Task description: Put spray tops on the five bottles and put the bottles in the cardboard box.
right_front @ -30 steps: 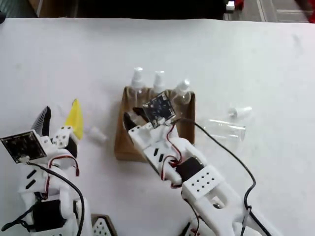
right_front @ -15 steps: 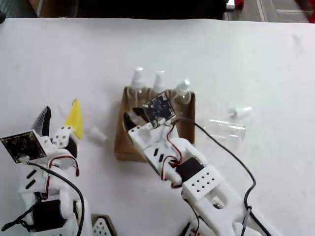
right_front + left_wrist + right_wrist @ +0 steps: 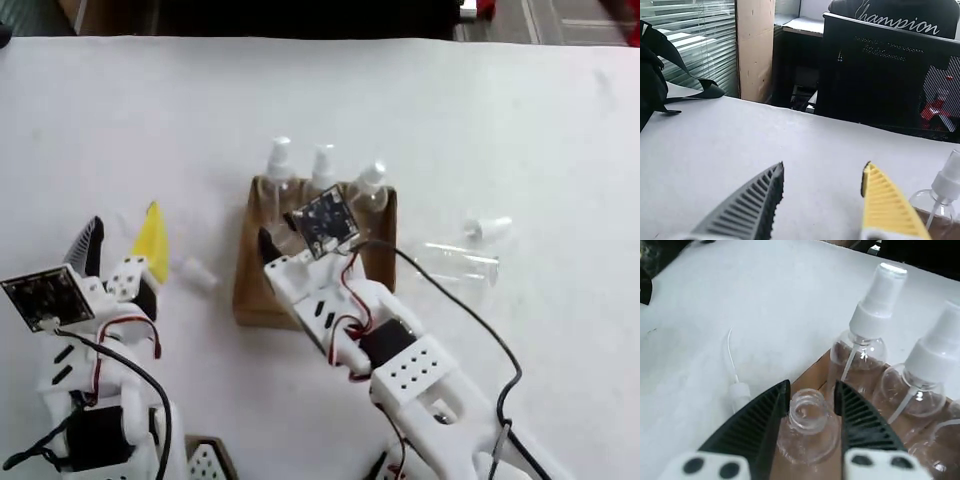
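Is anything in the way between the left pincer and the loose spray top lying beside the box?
Nothing visible does. The spray top lies on bare table between the open left pincer and the cardboard box; the right pincer, shut on the capless bottle, is beyond it.

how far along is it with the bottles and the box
Done: three capped bottles stand in the box. In hand: the right gripper grips the neck of a topless bottle at the box's edge. Left: one spray top lies on the table beside the box, and a fifth bottle lies farther off with a loose top nearby. The left gripper is open, empty.
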You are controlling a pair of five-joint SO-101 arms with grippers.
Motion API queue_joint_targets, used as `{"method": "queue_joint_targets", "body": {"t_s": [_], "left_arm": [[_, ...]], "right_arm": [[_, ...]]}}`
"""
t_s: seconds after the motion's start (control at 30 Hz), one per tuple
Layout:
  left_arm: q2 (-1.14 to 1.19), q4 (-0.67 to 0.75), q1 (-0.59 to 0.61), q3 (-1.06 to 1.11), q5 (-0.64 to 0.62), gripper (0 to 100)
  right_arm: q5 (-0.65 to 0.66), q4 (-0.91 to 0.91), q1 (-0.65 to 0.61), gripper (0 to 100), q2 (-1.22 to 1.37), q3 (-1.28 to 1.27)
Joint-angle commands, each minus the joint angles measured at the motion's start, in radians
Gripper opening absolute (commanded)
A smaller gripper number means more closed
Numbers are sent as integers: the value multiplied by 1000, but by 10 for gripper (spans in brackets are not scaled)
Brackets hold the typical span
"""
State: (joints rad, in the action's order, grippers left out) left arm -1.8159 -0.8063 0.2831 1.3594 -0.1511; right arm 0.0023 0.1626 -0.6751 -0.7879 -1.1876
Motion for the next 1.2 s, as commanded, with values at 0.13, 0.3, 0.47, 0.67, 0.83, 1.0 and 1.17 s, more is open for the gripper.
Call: {"method": "queue_joint_targets", "body": {"t_s": [0.13,0.3,0.47,0.67,0.83,1.0,1.17], "left_arm": [[-10,28,-7,-5,-9,238],[-10,28,-8,-5,-9,238],[-10,28,-12,-5,-9,238],[-10,34,-12,5,-9,238],[-10,34,-13,5,-9,238],[-10,35,-13,5,-9,238],[-10,35,-13,5,-9,238]], "right_arm": [[11,10,4,106,-28,6],[11,15,4,107,-28,6],[5,15,2,109,-28,11],[9,12,2,188,-42,14],[11,74,2,244,-199,12],[11,288,15,245,-549,34],[5,503,124,244,-929,94]]}}
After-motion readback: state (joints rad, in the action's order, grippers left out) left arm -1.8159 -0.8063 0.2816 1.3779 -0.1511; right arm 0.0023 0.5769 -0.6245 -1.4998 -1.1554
